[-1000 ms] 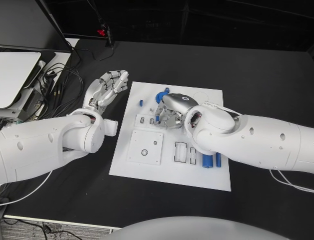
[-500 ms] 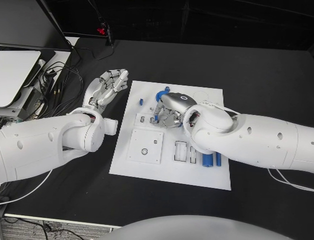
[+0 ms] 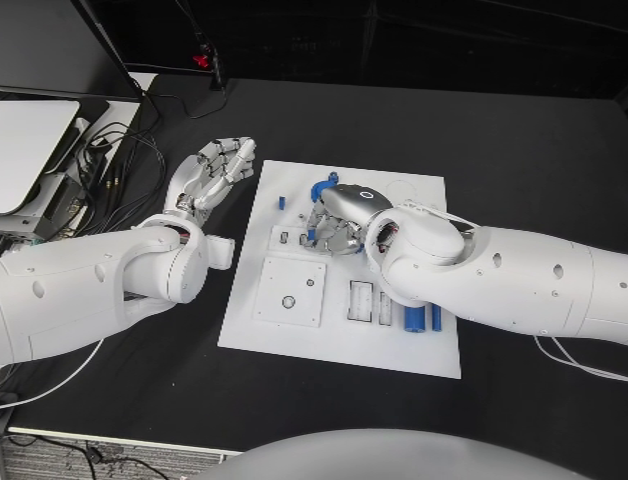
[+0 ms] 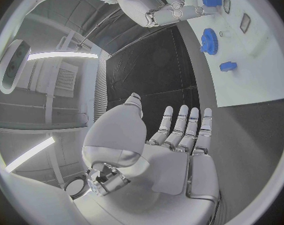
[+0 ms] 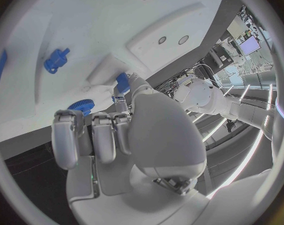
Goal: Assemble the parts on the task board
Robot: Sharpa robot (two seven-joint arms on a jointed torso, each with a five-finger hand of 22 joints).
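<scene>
The white task board [image 3: 401,195] lies mid-table. My right hand [image 3: 340,215] is curled down over its middle, with a small blue part [image 3: 310,237] pinched at the fingertips; in the right wrist view that blue part [image 5: 121,82] sits by the thumb tip, against a raised white block [image 5: 109,70]. A blue gear [image 3: 319,190] [image 5: 82,106] lies just beyond the hand. A small blue peg [image 3: 283,204] [image 4: 227,65] lies near the board's left edge. Two blue cylinders [image 3: 417,320] lie at the near right. My left hand [image 3: 213,170] [image 4: 179,135] hovers flat and empty beside the board's left edge.
A square white plate with holes [image 3: 290,293] and dark slots [image 3: 360,300] occupy the board's near part. A white device [image 3: 11,150] and tangled cables [image 3: 120,160] sit at the table's left. Black table surrounds the board.
My right hand's fingertips have shifted slightly over the board's middle with the blue part. The left hand has stayed put.
</scene>
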